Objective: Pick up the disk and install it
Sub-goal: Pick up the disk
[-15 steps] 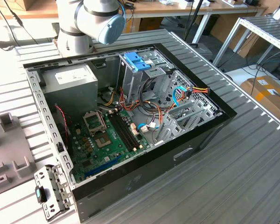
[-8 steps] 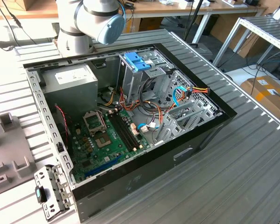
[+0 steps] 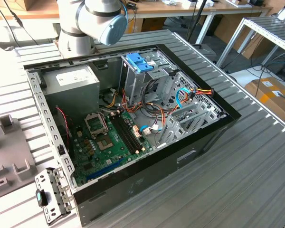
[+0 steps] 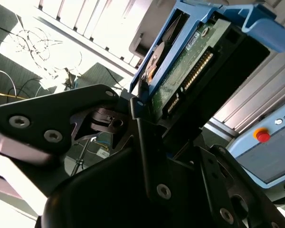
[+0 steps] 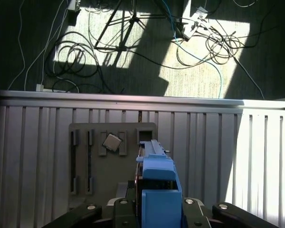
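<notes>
The disk (image 4: 192, 64) is held up in the air with my gripper (image 4: 173, 118) shut on it. In the second wrist view I see its green circuit-board underside, its connector row and its blue plastic side rails. In the first wrist view the disk (image 5: 157, 183) shows edge-on as a blue rail between my gripper's (image 5: 159, 206) black jaws, high over a ribbed metal table (image 5: 237, 156). In the exterior view the arm's body (image 3: 88, 21) stands behind the open computer case (image 3: 147, 164).
Inside the case are a metal drive cage with a light-blue bracket (image 3: 139, 61), a grey power-supply box (image 3: 71, 80) and the motherboard (image 3: 107, 142). A grey parts fixture (image 5: 111, 161) with a small chip (image 5: 111, 141) lies below the gripper. Cables (image 5: 199, 42) cover the floor.
</notes>
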`<state>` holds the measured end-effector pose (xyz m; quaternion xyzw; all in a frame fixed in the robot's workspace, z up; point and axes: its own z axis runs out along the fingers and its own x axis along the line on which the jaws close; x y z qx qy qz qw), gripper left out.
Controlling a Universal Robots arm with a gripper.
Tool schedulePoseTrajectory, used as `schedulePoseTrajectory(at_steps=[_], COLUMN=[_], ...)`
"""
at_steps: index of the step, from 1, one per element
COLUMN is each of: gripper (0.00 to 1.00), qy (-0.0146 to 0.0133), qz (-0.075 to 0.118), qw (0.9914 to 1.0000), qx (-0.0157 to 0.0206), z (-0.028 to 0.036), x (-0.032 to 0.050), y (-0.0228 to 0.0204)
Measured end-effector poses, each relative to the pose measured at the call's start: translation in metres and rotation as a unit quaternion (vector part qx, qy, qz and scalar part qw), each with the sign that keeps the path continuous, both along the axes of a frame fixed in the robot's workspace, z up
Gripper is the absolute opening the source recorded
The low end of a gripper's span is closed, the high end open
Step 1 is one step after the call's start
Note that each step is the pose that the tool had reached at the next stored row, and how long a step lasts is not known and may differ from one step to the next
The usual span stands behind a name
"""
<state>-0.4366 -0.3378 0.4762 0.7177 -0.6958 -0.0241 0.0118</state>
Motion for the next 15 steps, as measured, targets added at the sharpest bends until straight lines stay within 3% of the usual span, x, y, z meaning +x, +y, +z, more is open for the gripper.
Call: schedulePoseTrajectory(at_steps=[8, 11, 15], gripper=[0.36, 0.36, 0.36], qy=[0.0, 0.0001, 0.0001], qz=[0.0, 0.0, 0.0], qw=[1.0, 1.0, 1.0], qx=[0.0, 0.0, 0.0], z=[0.0084, 0.0148, 0.0289], x=[0.0, 0.0, 0.0], y=[0.0, 0.0, 0.0])
